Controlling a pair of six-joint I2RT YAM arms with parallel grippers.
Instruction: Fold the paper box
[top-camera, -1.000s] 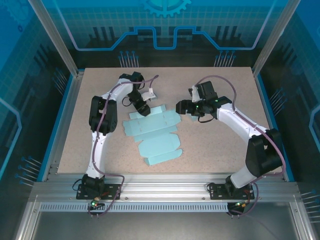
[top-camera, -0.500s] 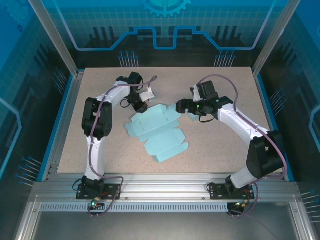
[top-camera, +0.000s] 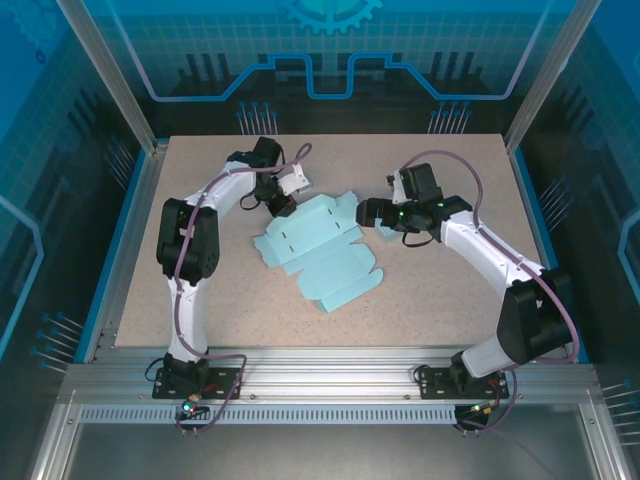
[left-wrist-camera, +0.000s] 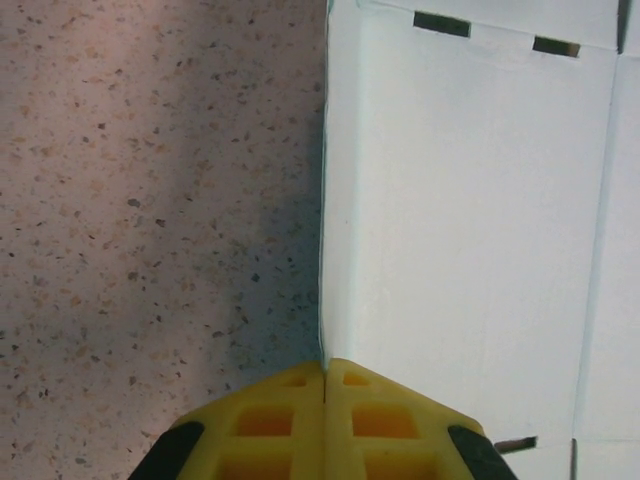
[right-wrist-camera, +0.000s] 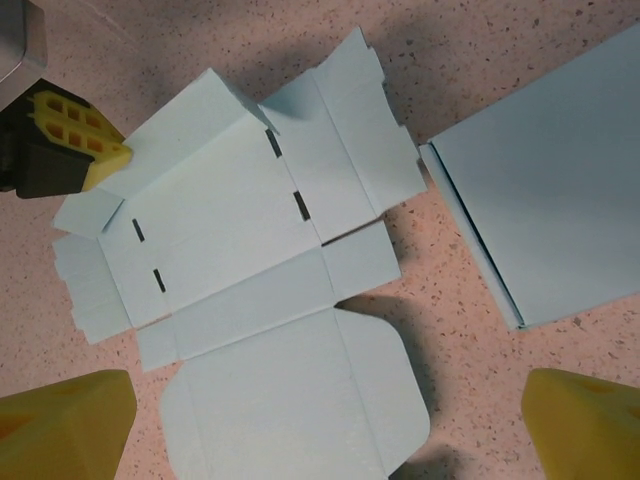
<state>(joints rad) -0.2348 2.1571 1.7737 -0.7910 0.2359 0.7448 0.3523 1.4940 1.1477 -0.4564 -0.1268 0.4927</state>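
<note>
Speckled beige tabletop (top-camera: 440, 300) sits inside an aluminium-framed enclosure (top-camera: 110, 80) with blue see-through panels printed with circuit-style graphics. At the middle of the table lies the paper box (top-camera: 320, 250), a pale blue blank, unfolded and nearly flat, between the two arms. Its long axis runs on a diagonal from the far left toward the near right. The end with small side flaps and slots points to the far left, and the wide flap with rounded corners points to the near right. The left gripper (left-wrist-camera: 323, 375) is at the far-left end, its yellow fingers pressed together on the edge of a panel there. The right gripper (top-camera: 368, 212) hangs above the box's far-right side with its jaws spread wide, holding nothing. Just beside the box, under that gripper, lies a second pale blue box (right-wrist-camera: 545, 210), already folded and closed.
</note>
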